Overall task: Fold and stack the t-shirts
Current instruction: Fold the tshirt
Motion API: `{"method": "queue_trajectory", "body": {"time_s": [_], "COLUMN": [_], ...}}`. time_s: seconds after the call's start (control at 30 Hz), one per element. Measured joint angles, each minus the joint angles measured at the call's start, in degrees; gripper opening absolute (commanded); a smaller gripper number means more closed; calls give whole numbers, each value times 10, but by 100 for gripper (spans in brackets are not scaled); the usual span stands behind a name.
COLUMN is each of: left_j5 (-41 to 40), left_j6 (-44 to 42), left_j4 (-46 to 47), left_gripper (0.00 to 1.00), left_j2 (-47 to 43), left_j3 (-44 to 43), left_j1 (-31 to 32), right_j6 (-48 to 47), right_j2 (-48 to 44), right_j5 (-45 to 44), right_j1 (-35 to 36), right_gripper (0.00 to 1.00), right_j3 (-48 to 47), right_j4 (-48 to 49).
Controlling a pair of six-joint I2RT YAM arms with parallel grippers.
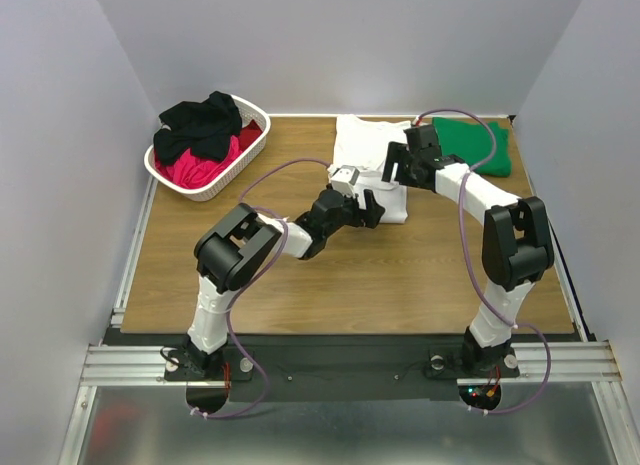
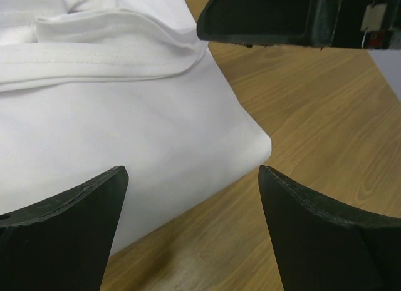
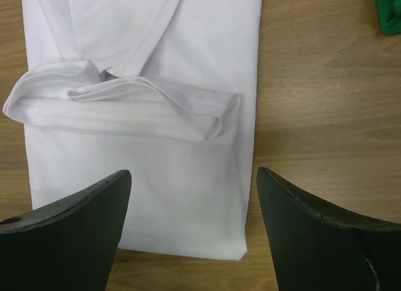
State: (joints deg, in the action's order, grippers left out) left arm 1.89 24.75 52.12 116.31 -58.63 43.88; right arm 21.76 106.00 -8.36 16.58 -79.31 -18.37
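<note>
**Two open grippers over the white shirt**

The white shirt (image 1: 362, 145) lies on the wooden table (image 1: 400, 285), at the far side near the middle. It is folded into a long strip. One sleeve (image 3: 125, 109) is bunched up across it.

The left gripper (image 1: 374, 209) is over the near right corner of the white shirt. Its jaws are wide apart and it holds nothing. I cannot tell if its tips touch the cloth.

The right gripper (image 1: 396, 169) is a bit farther back, over the right side of the same shirt. Its jaws are wide apart too, and it holds nothing. The two grippers are near each other.

A green shirt (image 1: 478, 145) lies folded at the far right of the table. A bit of bare wood shows between it and the white shirt.

A white basket (image 1: 215, 193) sits at the far left. A black shirt (image 1: 200, 125) lies on top of a red shirt (image 1: 205, 167) inside it. Part of the black shirt hangs over the rim.
</note>
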Motion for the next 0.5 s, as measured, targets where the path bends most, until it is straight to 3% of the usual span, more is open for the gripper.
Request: {"method": "queue_trajectory", "body": {"time_s": [0.5], "left_j5": [-7], "left_j6": [-30], "left_j4": [39], "left_gripper": [97], "left_j2": [20], "left_j3": [47], "left_j1": [27], "right_j6": [-15], "right_j2": [-1], "right_j5": [21], "right_j1": [0], "right_gripper": [87], "right_j3": [0], "right_j4": [0]}}
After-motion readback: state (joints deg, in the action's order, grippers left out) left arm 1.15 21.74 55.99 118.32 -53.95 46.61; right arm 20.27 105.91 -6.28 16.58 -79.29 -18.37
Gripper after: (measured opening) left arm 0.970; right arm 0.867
